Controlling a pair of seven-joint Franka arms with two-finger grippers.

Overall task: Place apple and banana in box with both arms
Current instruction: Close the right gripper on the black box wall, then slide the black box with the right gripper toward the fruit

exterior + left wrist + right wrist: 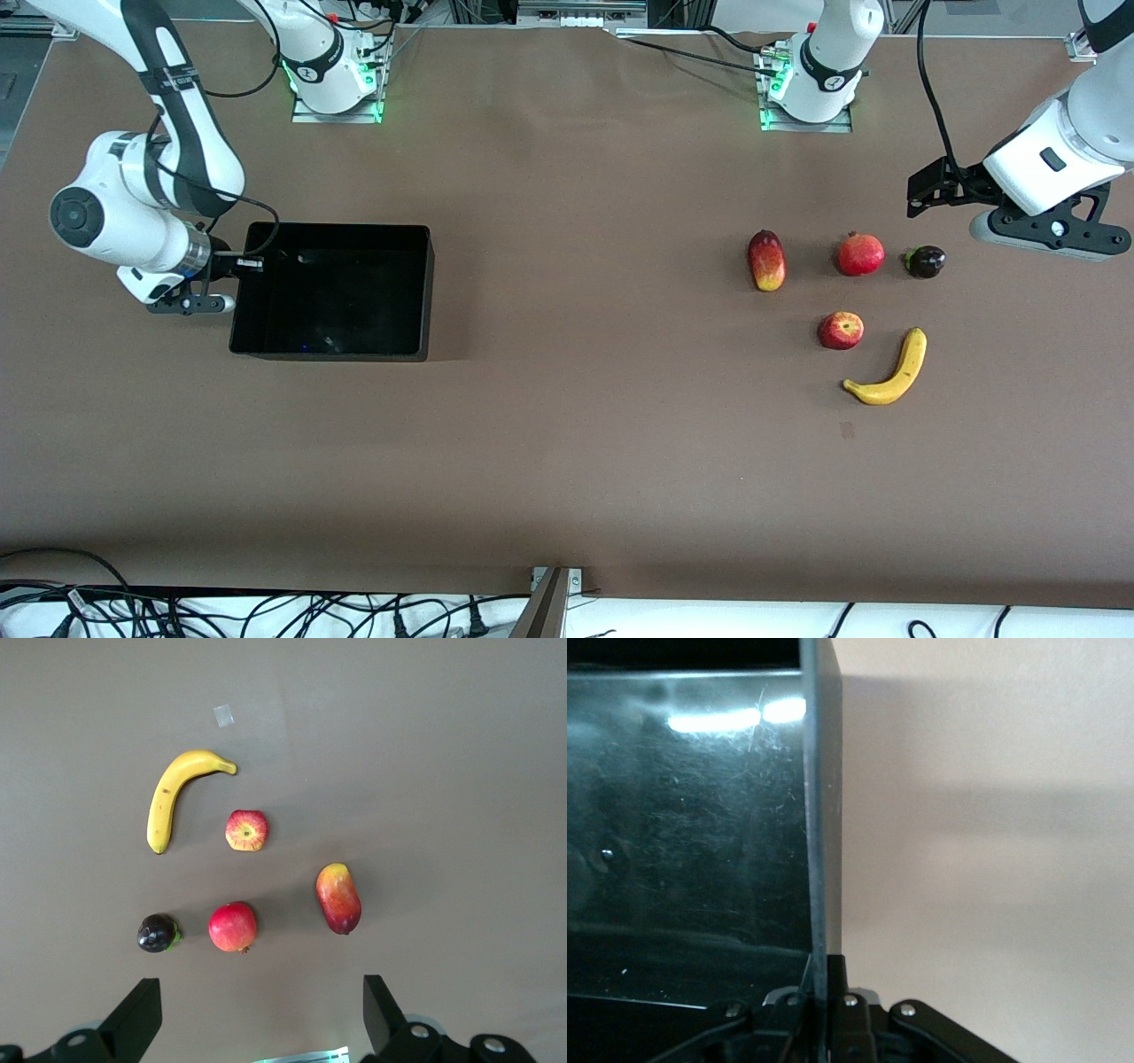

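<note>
While the right gripper (251, 263) is clenched on the box (423, 292) wall at the right arm's end of the table, the left gripper (926, 186) hangs released, with fingers wide apart, over bare table near the fruit group at the left arm's end. From the front view the right gripper's fingers are mostly hidden by the wrist and the rim, but the right wrist view shows them pressed together on the thin upright wall (819, 815), one finger inside and one outside. Inside of the box is glossy black w/ reflections, so its bottom is hard to make out. Apple (840, 330) lies on the table, just beside the banana (890, 372) but not touching it; the banana is a bit nearer to the front camera. Three other fruits lie in a row farther from that camera: mango (766, 260), pomegranate (860, 254) and a small dark fruit (926, 261) w/ a green bit, too small to identify. In the left wrist view all five fruits show, and only the two finger tips (133, 1023) of the left gripper, cut off by the frame edge. A small pale mark (224, 716) sits on the table near the banana tip; I cannot tell what it is.
</note>
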